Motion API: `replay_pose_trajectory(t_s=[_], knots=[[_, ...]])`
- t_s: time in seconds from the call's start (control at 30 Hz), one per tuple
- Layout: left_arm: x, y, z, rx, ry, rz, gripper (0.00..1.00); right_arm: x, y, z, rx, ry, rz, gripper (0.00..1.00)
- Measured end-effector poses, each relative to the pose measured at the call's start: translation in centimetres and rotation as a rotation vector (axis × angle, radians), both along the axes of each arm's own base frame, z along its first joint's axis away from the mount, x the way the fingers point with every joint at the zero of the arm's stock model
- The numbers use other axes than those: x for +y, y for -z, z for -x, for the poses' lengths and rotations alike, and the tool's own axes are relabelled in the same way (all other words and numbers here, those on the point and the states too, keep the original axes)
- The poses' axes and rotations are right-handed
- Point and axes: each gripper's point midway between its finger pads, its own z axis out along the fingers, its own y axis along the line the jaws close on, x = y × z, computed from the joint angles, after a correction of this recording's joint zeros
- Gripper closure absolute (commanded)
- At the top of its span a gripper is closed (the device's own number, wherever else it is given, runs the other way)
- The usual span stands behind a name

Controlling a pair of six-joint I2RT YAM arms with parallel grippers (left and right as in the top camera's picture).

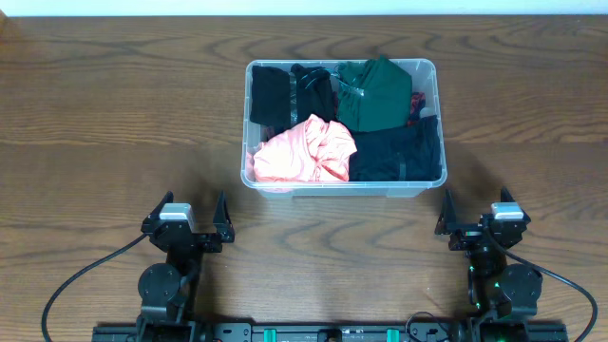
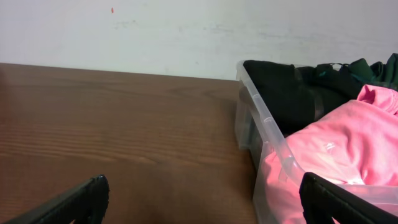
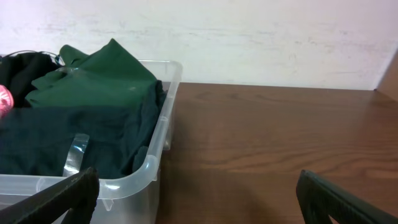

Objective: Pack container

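Note:
The container [image 1: 249, 142] is a clear plastic bin at the table's centre, filled with folded clothes: a pink garment [image 1: 306, 152] at front left, a dark navy one [image 1: 399, 152] at front right, a green one [image 1: 375, 93] at back right and black pieces [image 1: 285, 90] at back left. My left gripper [image 1: 195, 201] rests near the table's front, left of the bin, open and holding nothing. My right gripper [image 1: 475, 201] sits at front right, open too. The left wrist view shows the bin's rim [image 2: 267, 124] and the pink garment [image 2: 348, 137] just right of my left gripper [image 2: 202, 186].
The brown wooden table [image 1: 114, 114] stretches out on both sides of the bin. A white wall [image 2: 155, 31] stands behind the table's far edge. Black cables [image 1: 85, 271] trail from both grippers outward to the front edge.

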Motion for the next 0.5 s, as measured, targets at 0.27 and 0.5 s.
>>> replay_pose_trajectory(t_s=[0.27, 0.5], knots=[[0.0, 0.0, 0.0, 0.0, 0.0, 0.0, 0.02, 0.01, 0.0, 0.0, 0.0, 0.0, 0.0, 0.01], [0.01, 0.0, 0.0, 0.0, 0.0, 0.0, 0.02, 0.02, 0.0, 0.0, 0.0, -0.001, 0.0, 0.01]])
